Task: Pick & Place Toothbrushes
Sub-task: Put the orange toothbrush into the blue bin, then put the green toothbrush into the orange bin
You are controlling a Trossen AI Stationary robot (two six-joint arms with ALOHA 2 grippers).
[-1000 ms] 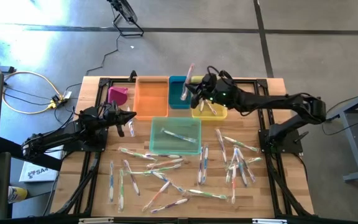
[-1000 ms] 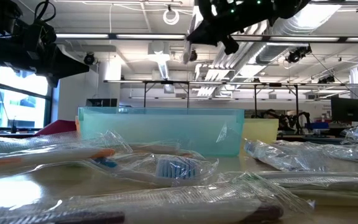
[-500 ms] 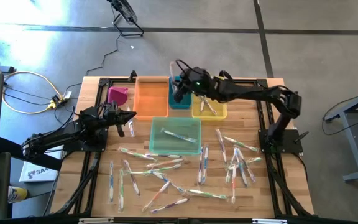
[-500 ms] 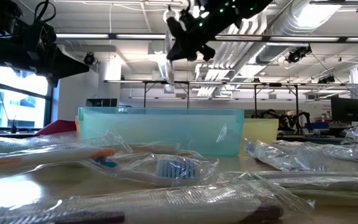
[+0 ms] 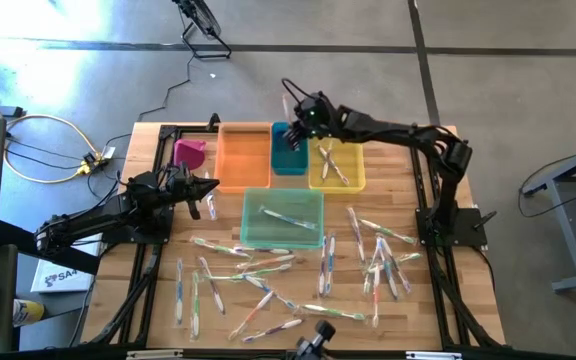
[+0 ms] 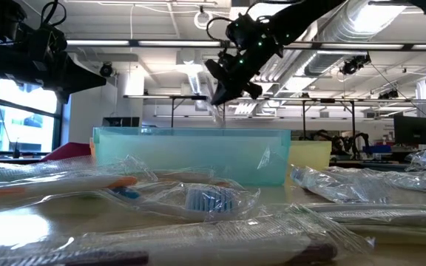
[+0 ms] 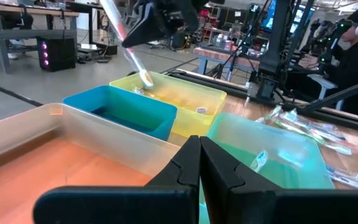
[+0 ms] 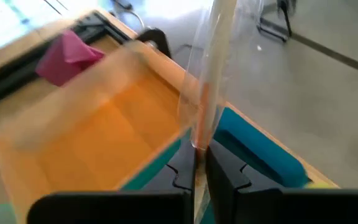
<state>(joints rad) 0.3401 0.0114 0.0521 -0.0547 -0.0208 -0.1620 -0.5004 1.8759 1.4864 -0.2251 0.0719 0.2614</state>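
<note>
My right gripper [image 5: 300,124] is above the blue bin [image 5: 288,158] at the table's far side, shut on a wrapped toothbrush [image 8: 211,68] with an orange accent. The left wrist view shows it slanting down through the gripper [image 7: 129,53], its head over the bins. My left gripper [image 5: 213,190] is shut and empty, next to the orange bin [image 5: 245,155]. Many wrapped toothbrushes [image 5: 268,272] lie loose on the near half of the table; a few lie in the green bin [image 5: 282,220] and the yellow bin [image 5: 336,168]. My right gripper pinches the wrapped toothbrush's handle [image 8: 197,140] between its two fingers. The fingers slant downward, coming from the table's right side. The toothbrush is lifted clear and tilted, its head end [image 7: 145,77] hanging lower, over the bins.
A pink bin [image 5: 188,152] stands left of the orange one at the far left. Loose toothbrushes [image 5: 380,250] crowd the right near area. Both arms' bases and black frame rails [image 5: 438,230] flank the table. Cables lie on the floor beyond the left edge.
My right gripper has carried the toothbrush from above the yellow bin toward the table's left, to above the blue bin, then a little toward the far edge and down. It has turned, but the toothbrush's long free end still points upward.
</note>
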